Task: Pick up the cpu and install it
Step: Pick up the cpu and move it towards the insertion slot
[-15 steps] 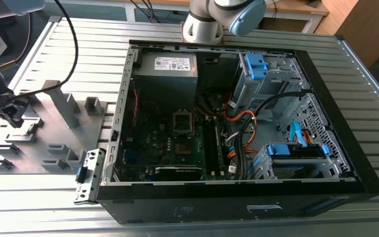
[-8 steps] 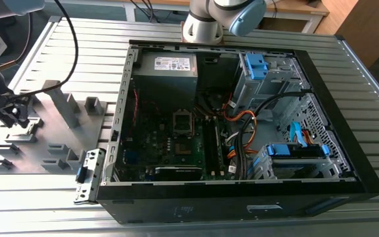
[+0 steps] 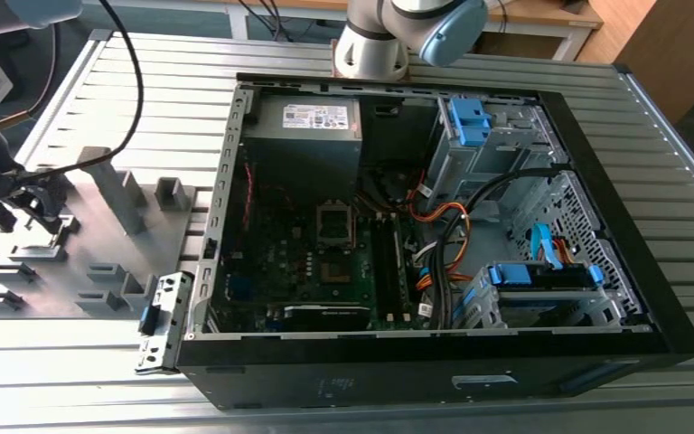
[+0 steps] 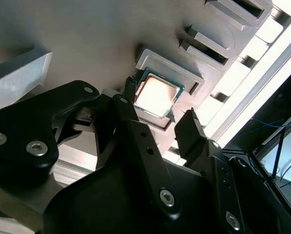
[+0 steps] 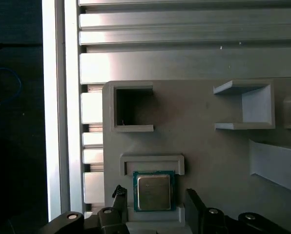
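Pick-up step is being worked, looks like: the cpu (image 5: 154,191) is lying flat in its pocket on the grey fixture plate (image 5: 209,161), being straddled by the pincer (image 4: 158,100), spread open, nothing gripped. A centred, level squeeze is probably being called for.

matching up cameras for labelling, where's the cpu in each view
Exterior view: too small to tell; the gripper hangs over the grey fixture plate, at the exterior view's left.
Second wrist view: the cpu sits in a pale holder between the open fingers.
First wrist view: the cpu, same holder, between the fingers.
Shared landmark: the grey fixture plate.
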Controlling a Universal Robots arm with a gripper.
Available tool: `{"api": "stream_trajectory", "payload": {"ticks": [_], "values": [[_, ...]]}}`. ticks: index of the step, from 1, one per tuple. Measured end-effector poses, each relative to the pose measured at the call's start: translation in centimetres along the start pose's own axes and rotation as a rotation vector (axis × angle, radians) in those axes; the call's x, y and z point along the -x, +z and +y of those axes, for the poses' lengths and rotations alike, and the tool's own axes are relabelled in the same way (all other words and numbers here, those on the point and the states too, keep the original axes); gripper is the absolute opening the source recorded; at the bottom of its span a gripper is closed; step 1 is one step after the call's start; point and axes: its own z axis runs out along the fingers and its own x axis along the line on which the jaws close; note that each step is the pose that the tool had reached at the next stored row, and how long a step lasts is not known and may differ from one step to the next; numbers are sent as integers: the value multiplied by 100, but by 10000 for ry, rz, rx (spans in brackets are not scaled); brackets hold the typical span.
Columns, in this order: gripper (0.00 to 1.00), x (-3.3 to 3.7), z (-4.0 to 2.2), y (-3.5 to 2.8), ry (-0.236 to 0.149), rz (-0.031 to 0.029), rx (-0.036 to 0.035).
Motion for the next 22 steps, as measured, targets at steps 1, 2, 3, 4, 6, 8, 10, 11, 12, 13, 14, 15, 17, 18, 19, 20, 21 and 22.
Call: {"api": "stream_trajectory", "payload": {"ticks": [1, 2, 3, 4, 6, 8, 10, 11, 12, 13, 14, 15, 17, 18, 19, 20, 21, 22], "values": [[59, 0, 0, 11, 0, 2, -2], [59, 0, -1, 25, 0, 6, -4], [59, 0, -1, 45, 0, 4, -3], [59, 0, -1, 63, 0, 5, -3], [59, -1, -2, 99, 0, 5, -4], [59, 0, -2, 134, 0, 5, -4], [59, 0, -2, 162, 0, 5, -4], [59, -1, -3, 168, 0, 5, -4], [59, -1, -3, 168, 0, 7, -5], [59, -1, -3, 168, 0, 7, -6], [59, -1, -3, 169, 0, 7, -6], [59, -1, -2, 175, 0, 4, -4], [59, -1, -3, 180, 0, 5, -4], [59, -1, -2, 181, 0, 5, -5], [59, -1, -3, 181, 0, 6, -6], [59, -1, -3, 180, 0, 6, -6], [59, -1, -3, 181, 0, 6, -5], [59, -1, -2, 181, 0, 5, -5]]}}
